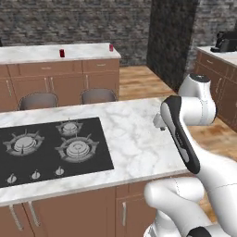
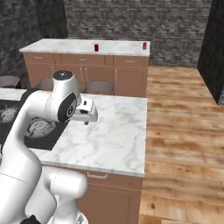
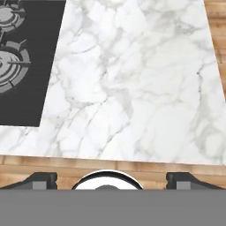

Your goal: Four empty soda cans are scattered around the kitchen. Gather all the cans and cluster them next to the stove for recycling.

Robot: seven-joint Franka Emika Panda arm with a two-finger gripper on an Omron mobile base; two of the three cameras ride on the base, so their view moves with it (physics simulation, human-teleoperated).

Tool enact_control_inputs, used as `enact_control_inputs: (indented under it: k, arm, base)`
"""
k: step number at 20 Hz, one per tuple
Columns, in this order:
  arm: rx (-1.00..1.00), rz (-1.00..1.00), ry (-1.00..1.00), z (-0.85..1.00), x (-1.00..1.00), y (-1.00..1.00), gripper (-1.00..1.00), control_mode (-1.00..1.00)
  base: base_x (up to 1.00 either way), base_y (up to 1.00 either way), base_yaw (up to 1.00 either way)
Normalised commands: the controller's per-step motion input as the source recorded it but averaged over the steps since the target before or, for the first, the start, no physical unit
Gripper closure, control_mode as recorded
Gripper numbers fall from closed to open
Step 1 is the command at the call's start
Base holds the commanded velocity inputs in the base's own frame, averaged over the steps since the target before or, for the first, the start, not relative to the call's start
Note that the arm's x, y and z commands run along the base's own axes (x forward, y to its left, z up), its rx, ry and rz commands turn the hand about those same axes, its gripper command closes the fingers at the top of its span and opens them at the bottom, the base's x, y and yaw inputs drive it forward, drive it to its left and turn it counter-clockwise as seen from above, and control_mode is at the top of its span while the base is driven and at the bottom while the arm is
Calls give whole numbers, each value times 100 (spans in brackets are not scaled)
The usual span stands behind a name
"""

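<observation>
Two red soda cans [image 1: 61, 53] [image 1: 111, 47] stand apart on the far counter; in the right base view the same cans [image 2: 96, 47] [image 2: 144, 45] show on that counter. The stove [image 1: 51, 148] is a black cooktop set in the near marble island, also at the left of the hand view [image 3: 22, 66]. My gripper [image 1: 159, 122] hangs above the island's bare marble to the right of the stove, far from both cans. Its fingertips [image 3: 42, 178] stand wide apart in the hand view, so the gripper [image 3: 112, 178] is open with nothing between them.
Three chairs [image 1: 38, 99] [image 1: 98, 96] stand between the island and the far counter. A dark stone pillar [image 1: 171, 41] rises at the back right. A side counter with a dark appliance [image 1: 227, 42] runs along the right. Wooden floor [image 2: 183, 131] lies right of the island.
</observation>
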Motion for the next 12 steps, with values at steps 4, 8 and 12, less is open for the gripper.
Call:
enact_control_inputs:
  k: [4,8,12]
  arm:
    - [0,0,0,0,0,0,-100,100]
    - [0,0,0,0,0,0,-100,100]
    - [0,0,0,0,0,0,-100,100]
  base:
    - [0,-100,0]
    - [0,-100,0]
    - [0,-100,0]
